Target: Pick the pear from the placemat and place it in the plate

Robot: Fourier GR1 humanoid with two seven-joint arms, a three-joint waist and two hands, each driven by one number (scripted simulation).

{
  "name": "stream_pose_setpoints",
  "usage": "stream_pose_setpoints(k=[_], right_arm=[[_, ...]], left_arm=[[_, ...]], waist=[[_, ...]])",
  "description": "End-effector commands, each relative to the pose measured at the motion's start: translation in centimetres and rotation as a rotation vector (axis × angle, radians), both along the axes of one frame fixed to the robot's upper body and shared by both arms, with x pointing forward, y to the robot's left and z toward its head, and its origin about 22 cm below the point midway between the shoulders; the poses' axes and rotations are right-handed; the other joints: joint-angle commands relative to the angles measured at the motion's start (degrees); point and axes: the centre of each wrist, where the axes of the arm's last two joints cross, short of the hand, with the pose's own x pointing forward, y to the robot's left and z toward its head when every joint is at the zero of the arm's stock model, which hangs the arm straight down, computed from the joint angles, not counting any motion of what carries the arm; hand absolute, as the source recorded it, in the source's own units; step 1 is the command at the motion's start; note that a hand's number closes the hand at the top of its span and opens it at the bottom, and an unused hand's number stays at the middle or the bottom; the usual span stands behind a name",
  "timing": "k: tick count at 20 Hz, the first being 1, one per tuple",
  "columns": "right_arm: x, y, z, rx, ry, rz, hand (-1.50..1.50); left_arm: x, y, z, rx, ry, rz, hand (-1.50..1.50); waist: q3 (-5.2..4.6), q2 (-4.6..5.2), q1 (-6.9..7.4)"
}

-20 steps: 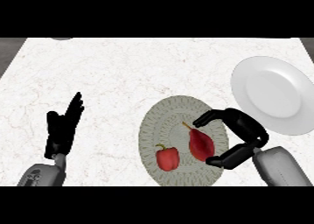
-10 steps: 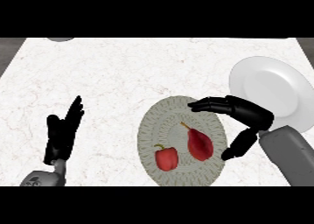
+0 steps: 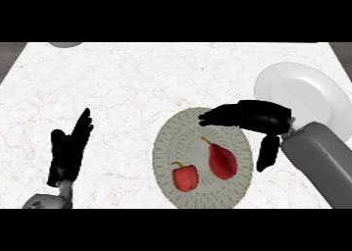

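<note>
A dark red pear (image 3: 222, 160) with a thin stem lies on the round grey placemat (image 3: 171, 142), right of its middle. My right hand (image 3: 254, 117) hovers over the placemat's far right edge, just beyond the pear. It is open, with its fingers stretched to the left and its thumb (image 3: 265, 153) hanging down beside the pear, and it holds nothing. The white plate (image 3: 309, 93) lies to the right, partly behind that hand. My left hand (image 3: 68, 149) rests open at the lower left, fingers up.
A red bell pepper (image 3: 185, 177) sits on the placemat's near left part, close to the pear. A grey round object (image 3: 64, 44) peeks in at the counter's far left edge. The marble counter (image 3: 135, 83) spreads around.
My right hand has lifted off the pear, uncurled and shifted away toward the placemat's far right edge. The pear and pepper stay where they were. The left hand is still.
</note>
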Motion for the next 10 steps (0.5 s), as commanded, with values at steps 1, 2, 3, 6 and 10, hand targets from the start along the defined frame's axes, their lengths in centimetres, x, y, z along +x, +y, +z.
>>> stream_pose_setpoints(k=[1,2,3,6,10], right_arm=[[-0.4,2.2,-0.3,-0.15,0.018,0.065,-1.5],[-0.8,1.1,-0.8,-0.178,0.04,0.05,-1.5],[-0.7,2.4,-1.0,-0.162,0.022,0.052,-1.5],[-0.4,3.7,-2.2,-0.191,0.032,0.045,-1.5],[1.0,3.4,-2.1,-0.192,0.019,0.035,-1.5]], left_arm=[[-0.5,0.3,-1.2,0.001,0.016,0.015,0.0],[-1.4,1.5,-0.2,0.001,0.005,-0.007,0.0],[1.0,-0.5,-0.5,0.011,-0.007,0.016,0.0],[-1.8,-0.2,-0.8,-0.01,0.002,0.027,0.0],[0.6,-0.1,1.1,0.005,-0.016,0.012,0.0]], waist=[[-0.01,0.01,-0.37],[0.01,-0.08,-0.3],[0.01,0.04,-0.62],[0.03,0.01,-0.21],[0.03,0.05,-0.38]])
